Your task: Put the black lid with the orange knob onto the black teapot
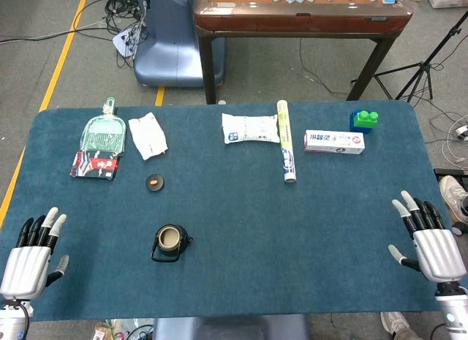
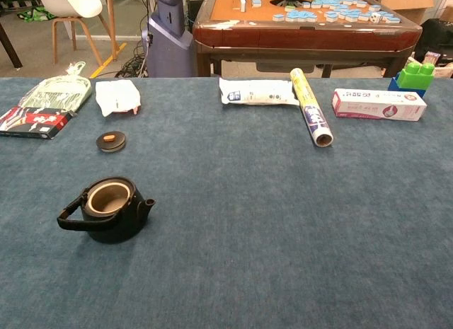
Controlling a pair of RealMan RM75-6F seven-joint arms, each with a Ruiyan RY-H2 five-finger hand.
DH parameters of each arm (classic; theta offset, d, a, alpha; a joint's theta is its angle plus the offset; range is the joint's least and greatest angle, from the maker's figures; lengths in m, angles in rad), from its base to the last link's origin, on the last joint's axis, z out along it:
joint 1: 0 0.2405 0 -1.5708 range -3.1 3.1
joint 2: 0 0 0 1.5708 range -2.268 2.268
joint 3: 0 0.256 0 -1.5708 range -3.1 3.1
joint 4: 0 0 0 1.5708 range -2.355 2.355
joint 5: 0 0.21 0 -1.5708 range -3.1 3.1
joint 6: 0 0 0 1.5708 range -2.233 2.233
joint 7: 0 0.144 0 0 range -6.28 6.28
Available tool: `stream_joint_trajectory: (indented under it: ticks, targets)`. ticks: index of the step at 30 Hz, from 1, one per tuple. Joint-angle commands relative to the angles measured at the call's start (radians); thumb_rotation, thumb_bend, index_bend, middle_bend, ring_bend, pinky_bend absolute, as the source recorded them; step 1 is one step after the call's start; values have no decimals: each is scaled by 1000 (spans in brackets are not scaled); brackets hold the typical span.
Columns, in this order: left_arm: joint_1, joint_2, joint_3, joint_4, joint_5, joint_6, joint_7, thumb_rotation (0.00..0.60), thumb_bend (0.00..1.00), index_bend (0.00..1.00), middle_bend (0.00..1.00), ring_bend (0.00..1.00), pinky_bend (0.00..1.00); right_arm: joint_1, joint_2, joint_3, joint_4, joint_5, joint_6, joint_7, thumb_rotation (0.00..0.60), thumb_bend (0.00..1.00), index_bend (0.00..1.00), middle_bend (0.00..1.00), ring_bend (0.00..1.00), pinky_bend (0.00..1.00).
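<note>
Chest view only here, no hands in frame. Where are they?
Observer: Left hand sits at the near left corner of the table, fingers apart, holding nothing.
Operator: And the other?
Observer: Right hand is at the near right edge, fingers apart, also holding nothing.
Operator: Which one is closer to the lid?
Observer: The left. The lid and teapot both lie on its half of the table.
</note>
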Motion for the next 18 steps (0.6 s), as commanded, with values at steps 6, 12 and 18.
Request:
stream_joint_trajectory:
  ticks: [6, 12, 18]
  targets:
    - [7, -3, 9, -27, 11, -2, 0, 600, 362, 48, 0, 0, 0, -3, 15, -3, 13, -18, 11, 26, 600, 248, 8, 0, 0, 0]
    - [8, -2, 9, -36, 19, 0, 27, 600, 362, 48, 0, 0, 0, 1, 8, -5, 28, -23, 6, 37, 600, 249, 8, 0, 0, 0]
    - [-4, 11, 6, -49, 11, -28, 4, 600, 362, 48, 0, 0, 0, 10, 19, -9, 3, -29, -12, 25, 600, 249, 8, 0, 0, 0]
